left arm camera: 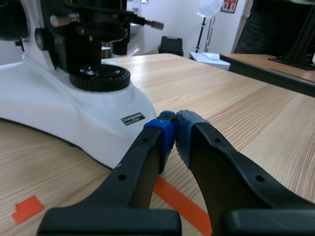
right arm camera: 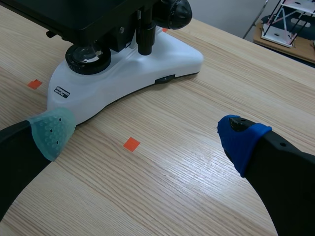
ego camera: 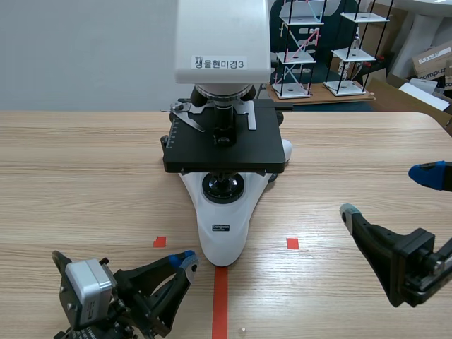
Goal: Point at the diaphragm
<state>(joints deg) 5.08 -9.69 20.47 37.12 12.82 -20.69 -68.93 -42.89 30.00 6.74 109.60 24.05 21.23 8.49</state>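
Observation:
A white microscope (ego camera: 223, 233) with a black stage (ego camera: 224, 145) stands mid-table. Under the stage sits the black diaphragm and condenser unit (left arm camera: 98, 22), above the round black lamp ring (left arm camera: 100, 77) on the base; in the scene view only the lamp ring (ego camera: 223, 187) shows below the stage. My left gripper (ego camera: 185, 261) lies low at the front left, shut on nothing, its blue pads (left arm camera: 167, 130) just short of the base's front tip. My right gripper (ego camera: 388, 192) hovers open to the right of the base, wide apart (right arm camera: 146, 135), holding nothing.
Orange-red tape squares (ego camera: 159, 241) (ego camera: 292, 243) and a strip (ego camera: 220, 300) mark the table in front of the base. Wire racks (ego camera: 300, 49) and cardboard boxes (ego camera: 432, 60) stand beyond the far edge. Bare wood lies left and right of the microscope.

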